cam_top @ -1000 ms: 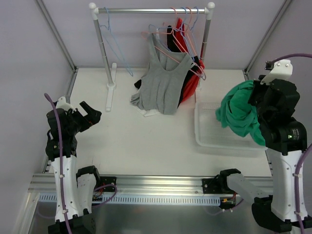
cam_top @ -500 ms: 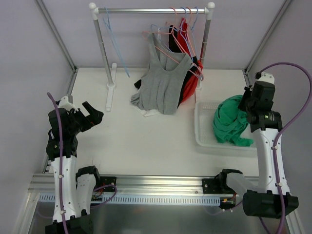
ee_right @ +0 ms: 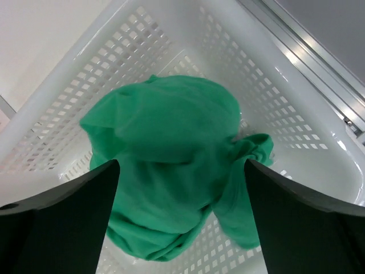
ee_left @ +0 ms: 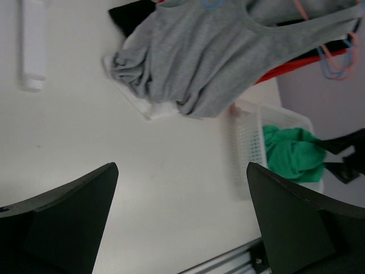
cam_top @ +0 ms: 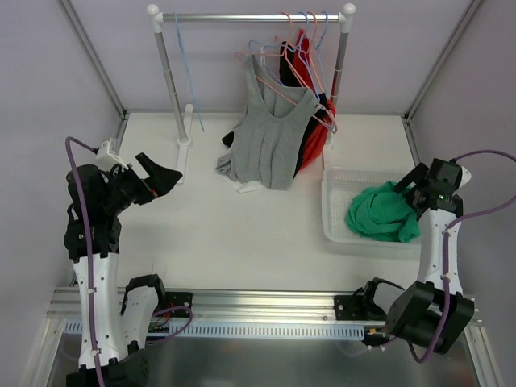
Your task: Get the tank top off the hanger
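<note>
The grey tank top (cam_top: 270,137) hangs on its hanger (cam_top: 306,81), hem pooled on the table (cam_top: 242,230) (slack that should ease the straps off). Left jaws gape wide, empty, with open table between. Right jaws, equally wide and empty, hover over the green garment (cam_top: 379,216) in the basket (cam_top: 355,240) near the hem.

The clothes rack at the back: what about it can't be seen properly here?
- Top view: the red garment is mostly hidden behind the grey tank top.
- Top view: the hangers bunch together, too thin to tell which carries what.
- Left wrist view: the rail is cut off by the top edge.
</note>
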Controlling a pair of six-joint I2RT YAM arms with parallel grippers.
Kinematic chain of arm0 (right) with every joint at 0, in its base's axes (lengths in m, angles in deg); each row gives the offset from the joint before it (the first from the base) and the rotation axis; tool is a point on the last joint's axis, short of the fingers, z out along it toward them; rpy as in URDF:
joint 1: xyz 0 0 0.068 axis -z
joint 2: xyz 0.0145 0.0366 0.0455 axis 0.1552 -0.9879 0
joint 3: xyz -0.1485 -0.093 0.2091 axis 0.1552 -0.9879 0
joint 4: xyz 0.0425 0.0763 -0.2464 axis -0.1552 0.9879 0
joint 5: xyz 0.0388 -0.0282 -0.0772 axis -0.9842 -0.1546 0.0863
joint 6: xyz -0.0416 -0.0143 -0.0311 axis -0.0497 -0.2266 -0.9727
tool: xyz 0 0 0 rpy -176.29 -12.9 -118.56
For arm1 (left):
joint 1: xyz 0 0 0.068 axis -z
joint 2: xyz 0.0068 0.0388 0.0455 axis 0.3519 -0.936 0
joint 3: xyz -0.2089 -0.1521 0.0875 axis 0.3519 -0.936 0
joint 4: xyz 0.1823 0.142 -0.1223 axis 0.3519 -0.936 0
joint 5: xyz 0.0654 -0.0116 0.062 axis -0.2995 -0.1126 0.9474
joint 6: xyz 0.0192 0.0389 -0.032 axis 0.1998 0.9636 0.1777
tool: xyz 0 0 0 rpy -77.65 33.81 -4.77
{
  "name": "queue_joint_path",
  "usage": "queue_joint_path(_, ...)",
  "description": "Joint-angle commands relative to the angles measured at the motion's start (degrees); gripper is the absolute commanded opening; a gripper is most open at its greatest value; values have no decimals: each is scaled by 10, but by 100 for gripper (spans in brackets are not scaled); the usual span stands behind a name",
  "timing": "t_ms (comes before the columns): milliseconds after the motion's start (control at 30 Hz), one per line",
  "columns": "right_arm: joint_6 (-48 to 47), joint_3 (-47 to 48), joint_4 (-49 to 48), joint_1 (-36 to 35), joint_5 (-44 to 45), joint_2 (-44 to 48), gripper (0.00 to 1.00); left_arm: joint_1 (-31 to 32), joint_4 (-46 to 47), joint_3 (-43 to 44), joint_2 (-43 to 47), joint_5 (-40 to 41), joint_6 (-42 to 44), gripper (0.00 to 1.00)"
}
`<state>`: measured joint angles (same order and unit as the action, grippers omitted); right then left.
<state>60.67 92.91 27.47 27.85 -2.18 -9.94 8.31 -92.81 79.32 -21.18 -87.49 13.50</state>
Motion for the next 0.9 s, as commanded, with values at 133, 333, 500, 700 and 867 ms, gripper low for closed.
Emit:
queue_joint_path(133, 54, 3, -16, 16, -31, 88, 99, 35, 33, 118, -22, -90, -106, 98)
queue_joint_path(333, 40, 41, -4, 15, -136, 162, 99, 290, 42, 238, -134, 76, -109, 99)
queue_joint_path(500, 62, 36, -28, 15, -333, 189, 99, 426, 43, 364, -320, 217, -100, 99)
queue_joint_path(700, 112, -18, -63, 11, -412, 262, 100, 444, 80, 542, -513, 215, -132, 99)
queue_joint_path(867, 125, -46, -71, 9, -448, 309, 99, 446, 96, 713, -632, 241, -145, 92)
